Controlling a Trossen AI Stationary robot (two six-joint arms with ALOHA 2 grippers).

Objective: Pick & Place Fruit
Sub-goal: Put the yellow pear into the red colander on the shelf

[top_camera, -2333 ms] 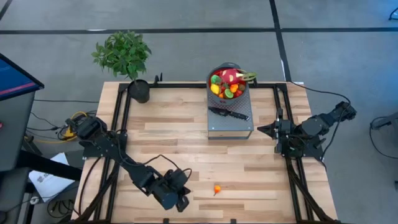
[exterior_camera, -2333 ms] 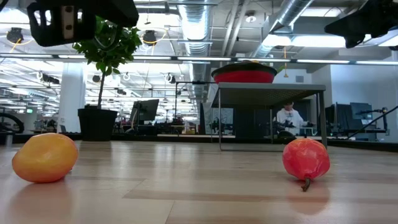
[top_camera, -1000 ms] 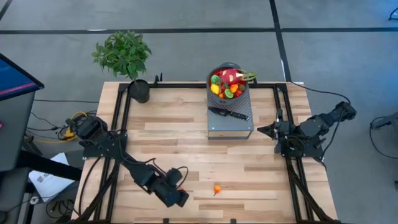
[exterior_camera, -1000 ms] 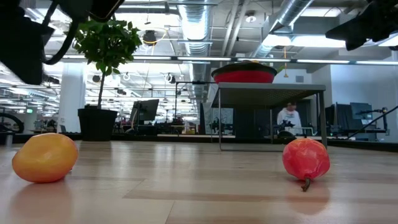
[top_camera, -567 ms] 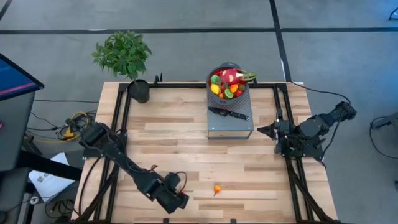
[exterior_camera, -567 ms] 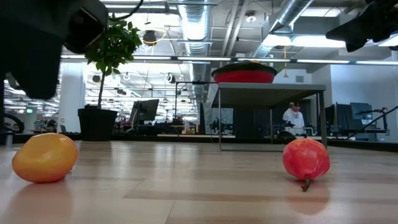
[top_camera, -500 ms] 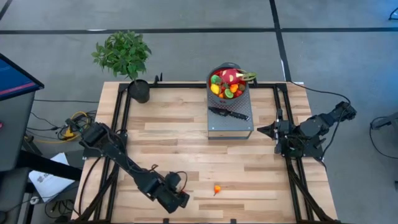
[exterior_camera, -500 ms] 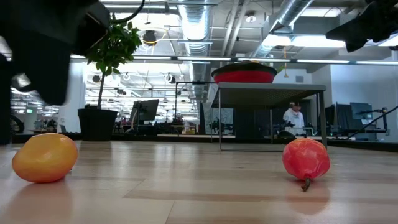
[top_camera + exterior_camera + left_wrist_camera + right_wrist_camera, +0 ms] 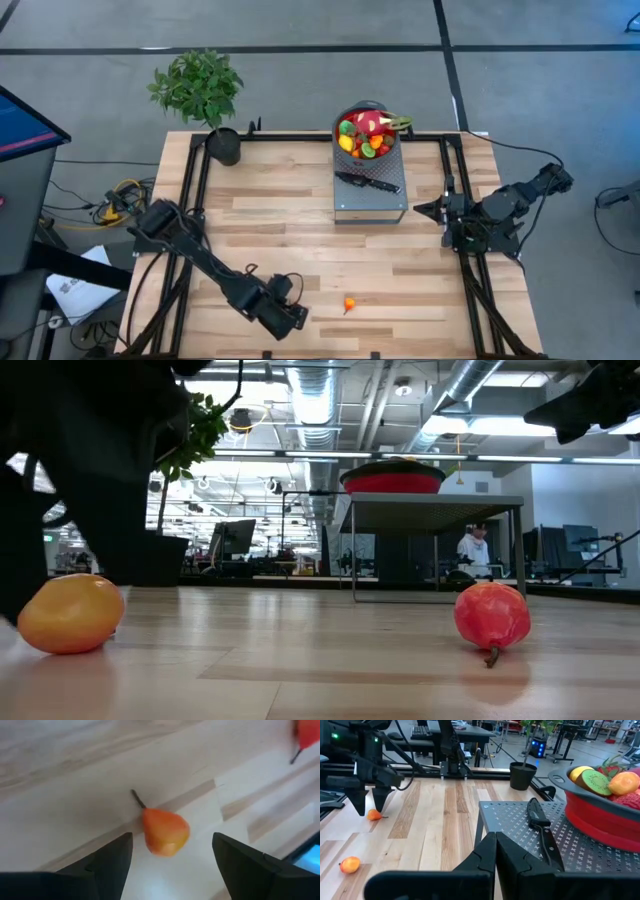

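Near the front edge of the table [image 9: 300,220], the left gripper [image 9: 296,317] hangs with fingers wide, just left of a small orange fruit [image 9: 349,304]. At the right side, the right gripper [image 9: 420,208] waits pinched closed.

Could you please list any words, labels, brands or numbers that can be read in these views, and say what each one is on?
No text can be read in any view.
The papers on the floor beside the table carry dark marks, too small to read.
The red bowl, the knife and both arms show no label.
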